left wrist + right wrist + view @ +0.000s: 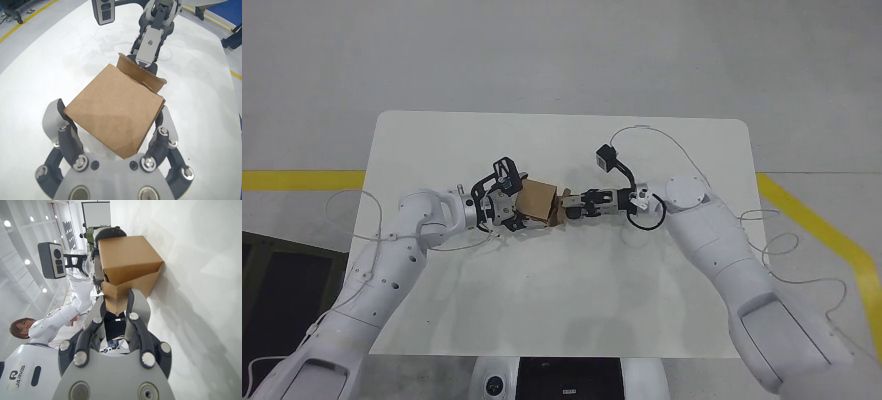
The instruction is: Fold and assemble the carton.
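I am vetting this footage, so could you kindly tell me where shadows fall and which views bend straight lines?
Top view: even light, table edges straight. Left wrist view: the table's edge bows; soft shadow under the carton. Right wrist view: lamps glare; beams behind bow.

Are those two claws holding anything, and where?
Only the right one holds the carton: the left gripper is open around its body; the right gripper pinches an open end flap.

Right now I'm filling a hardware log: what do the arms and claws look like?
The left arm and right arm have glossy white shells with thin white cables alongside. The left claw and right claw have silver finger plates, black pads and linkages, silver bolts.
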You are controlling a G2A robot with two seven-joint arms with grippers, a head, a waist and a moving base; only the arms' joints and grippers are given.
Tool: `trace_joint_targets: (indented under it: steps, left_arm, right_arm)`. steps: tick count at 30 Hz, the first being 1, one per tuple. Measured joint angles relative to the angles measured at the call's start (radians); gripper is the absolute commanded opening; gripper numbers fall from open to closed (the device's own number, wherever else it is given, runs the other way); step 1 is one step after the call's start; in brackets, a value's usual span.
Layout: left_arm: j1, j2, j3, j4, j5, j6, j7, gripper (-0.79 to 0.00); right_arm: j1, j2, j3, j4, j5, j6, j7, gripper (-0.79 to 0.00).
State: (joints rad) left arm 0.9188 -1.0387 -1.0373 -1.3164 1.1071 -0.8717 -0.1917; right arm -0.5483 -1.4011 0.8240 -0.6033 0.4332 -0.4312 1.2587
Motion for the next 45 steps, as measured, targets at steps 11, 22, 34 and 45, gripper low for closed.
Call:
trace_joint_targets:
  steps: [11, 22, 34, 45]
  left_arm:
    - [-0.002, -0.002, 0.000, 0.001, 0.004, 0.001, 0.002, 0.000]
    - [0.011, -0.001, -0.005, -0.015, 0.002, 0.008, -0.005, 0.000]
    - [0.028, 0.002, -0.015, -0.039, 0.005, 0.013, -0.006, 0.000]
    - [0.053, 0.005, -0.029, -0.074, 0.002, 0.037, -0.014, 0.000]
  right_arm:
    - [0.027, -0.012, -0.022, -0.005, -0.064, -0.015, 0.004, -0.591]
    - [0.052, -0.029, -0.042, 0.016, -0.096, -0.028, 0.013, -0.591]
    - [0.066, -0.022, -0.021, 0.018, -0.112, -0.043, 0.019, -0.526]
    - [0.072, -0.016, -0.017, 0.007, -0.161, -0.026, 0.000, -0.529]
